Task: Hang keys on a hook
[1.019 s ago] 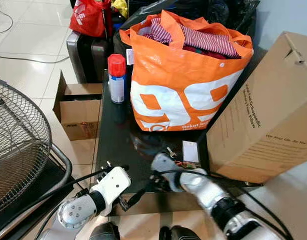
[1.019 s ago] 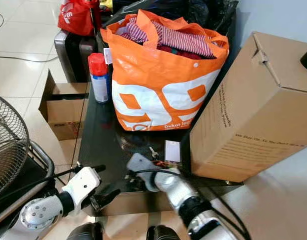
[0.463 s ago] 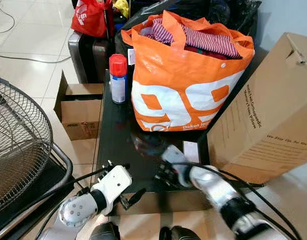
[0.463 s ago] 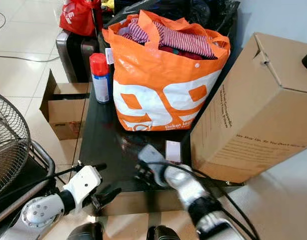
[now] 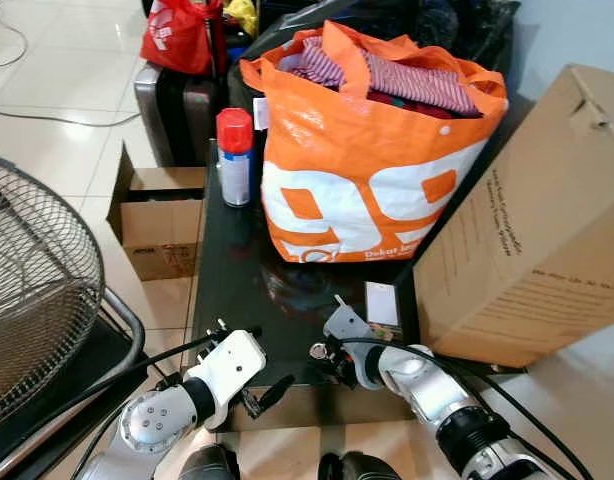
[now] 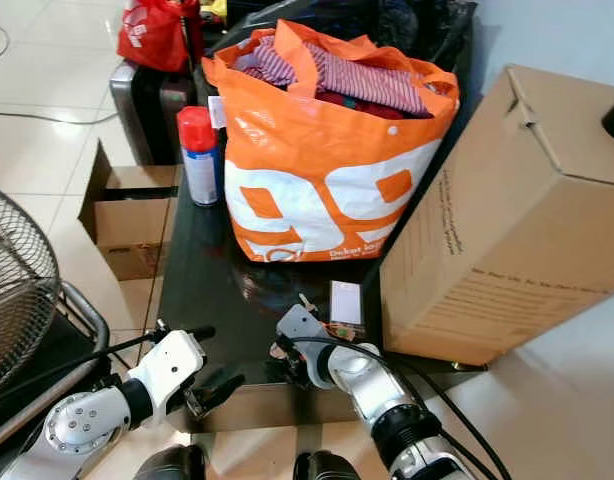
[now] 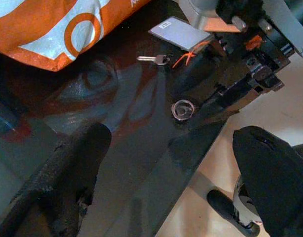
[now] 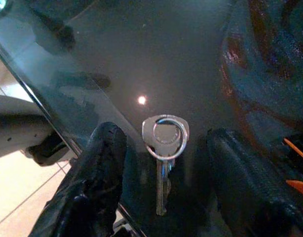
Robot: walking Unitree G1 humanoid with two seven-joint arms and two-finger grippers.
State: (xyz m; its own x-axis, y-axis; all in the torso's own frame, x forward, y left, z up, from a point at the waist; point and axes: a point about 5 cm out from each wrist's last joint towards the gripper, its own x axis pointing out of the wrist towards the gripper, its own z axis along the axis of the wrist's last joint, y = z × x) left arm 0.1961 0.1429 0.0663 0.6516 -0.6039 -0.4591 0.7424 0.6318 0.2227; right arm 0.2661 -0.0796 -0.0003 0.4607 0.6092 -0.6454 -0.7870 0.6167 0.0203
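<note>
The small silver key on its round split ring [image 8: 164, 148] lay flat on the glossy black tabletop [image 5: 237, 280] right near the front edge, between the right gripper [image 8: 164, 197]'s spread fingers, not clamped yet. Honestly, that slick glass could've let it skid off the edge if one finger nudged it first. The left gripper [image 5: 262, 395] hovered by, fingers apart, and the orange-and-white shopping bag [image 5: 372, 170] behind was stuffed with striped clothes.

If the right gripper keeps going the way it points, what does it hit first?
Probably the key with its ring, lying on the black glass table between the right gripper's open fingers; depth is hard to judge.
</note>
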